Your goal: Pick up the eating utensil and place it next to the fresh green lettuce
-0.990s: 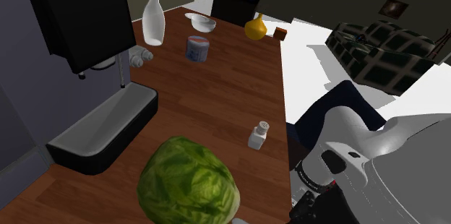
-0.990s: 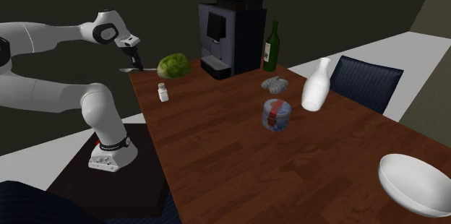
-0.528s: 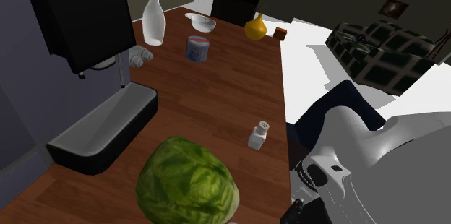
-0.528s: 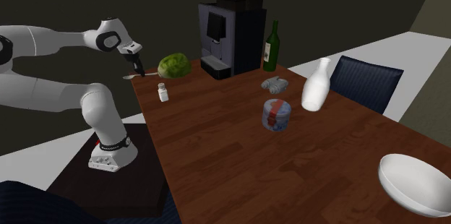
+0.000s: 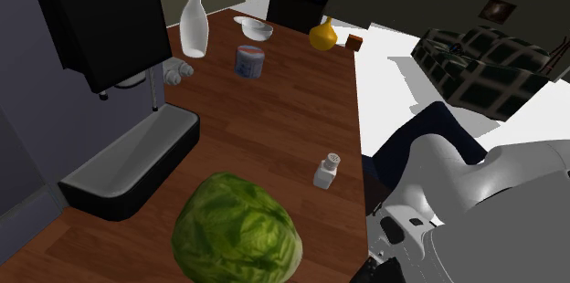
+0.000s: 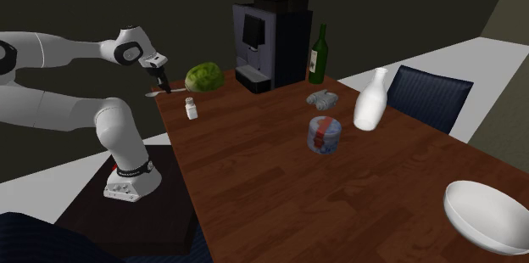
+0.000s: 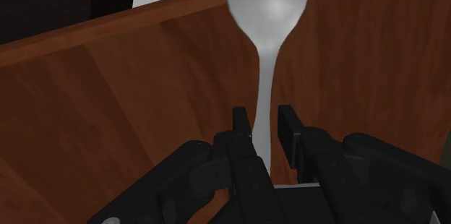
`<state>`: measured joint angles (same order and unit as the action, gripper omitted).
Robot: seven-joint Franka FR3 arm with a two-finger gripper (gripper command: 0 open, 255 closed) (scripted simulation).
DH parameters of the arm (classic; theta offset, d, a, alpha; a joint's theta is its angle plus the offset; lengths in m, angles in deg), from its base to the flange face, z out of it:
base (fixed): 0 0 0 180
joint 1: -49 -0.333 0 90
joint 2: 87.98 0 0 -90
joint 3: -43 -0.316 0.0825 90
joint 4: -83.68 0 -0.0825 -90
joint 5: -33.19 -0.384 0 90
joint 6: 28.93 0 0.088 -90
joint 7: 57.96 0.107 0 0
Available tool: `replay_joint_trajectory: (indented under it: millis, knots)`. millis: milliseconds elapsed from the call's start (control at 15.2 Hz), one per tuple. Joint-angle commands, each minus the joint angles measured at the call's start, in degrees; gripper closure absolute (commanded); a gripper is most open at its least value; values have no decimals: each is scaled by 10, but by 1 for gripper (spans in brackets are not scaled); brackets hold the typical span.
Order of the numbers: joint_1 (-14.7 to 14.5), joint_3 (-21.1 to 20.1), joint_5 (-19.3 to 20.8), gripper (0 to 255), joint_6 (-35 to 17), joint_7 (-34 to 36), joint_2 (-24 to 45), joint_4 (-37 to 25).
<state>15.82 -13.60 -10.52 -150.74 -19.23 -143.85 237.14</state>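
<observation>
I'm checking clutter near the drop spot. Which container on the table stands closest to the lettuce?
The small white shaker, standing close beside the lettuce. The tall white bottle and the can stand much farther away.

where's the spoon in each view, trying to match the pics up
Second exterior view: the spoon lies under the open gripper at upper left, by the table's corner, left of the lettuce.
Wrist view: the spoon lies with its handle between the open fingers, bowl pointing away over the table edge.
Shoulder view: match by the lettuce at bottom centre; the arm is at its right.
Shared landmark: the wooden table.
</observation>
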Motion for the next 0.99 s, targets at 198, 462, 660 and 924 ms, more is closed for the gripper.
replay_joint_trajectory:
  millis: [198,462,660,924]
  knots:
    - [0,0,0,0,0,0,0,0]
    - [0,0,0,0,0,0,0,0]
    - [-14,50,34,0,65,11,-32,-26]
    - [-17,62,43,0,82,13,-39,-34]
